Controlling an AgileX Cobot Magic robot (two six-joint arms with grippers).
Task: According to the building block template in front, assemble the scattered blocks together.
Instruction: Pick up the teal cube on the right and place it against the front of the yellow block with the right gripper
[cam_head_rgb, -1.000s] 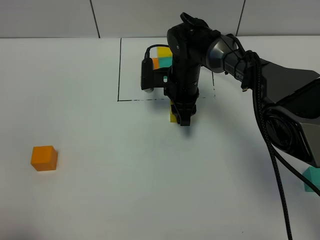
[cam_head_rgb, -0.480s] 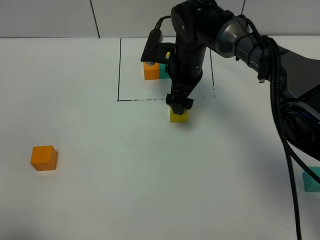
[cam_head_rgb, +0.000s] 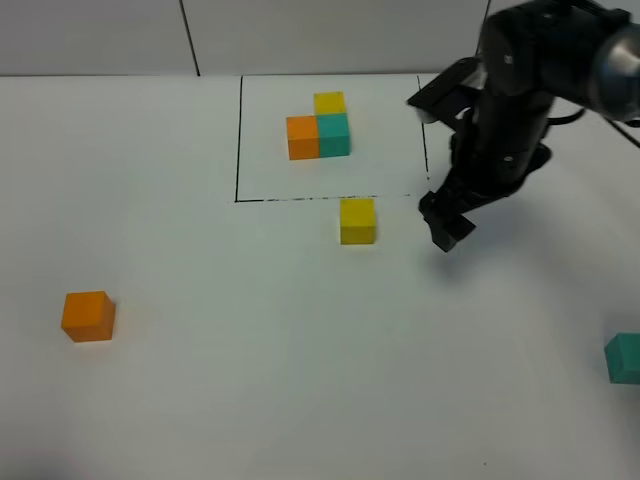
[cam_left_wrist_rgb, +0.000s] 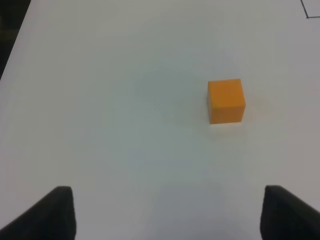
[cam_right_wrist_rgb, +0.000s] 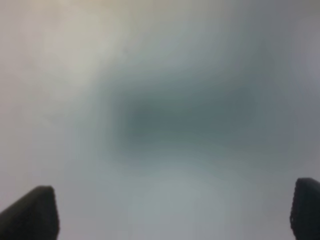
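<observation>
Overhead, the building block template (cam_head_rgb: 318, 135) sits at the back of the table (cam_head_rgb: 250, 380), and the yellow cube (cam_head_rgb: 357, 220) lies just outside its near black line. The right gripper (cam_head_rgb: 445, 222) hangs beside that cube, apart from it. The orange cube (cam_head_rgb: 88, 316) lies far left and the teal cube (cam_head_rgb: 624, 358) at the right edge. From the left wrist, the left gripper (cam_left_wrist_rgb: 172, 215) stands wide and empty, with the orange cube ahead of it. From the right wrist, a blurred view, the right gripper is spread wide, with nothing between its tips.
</observation>
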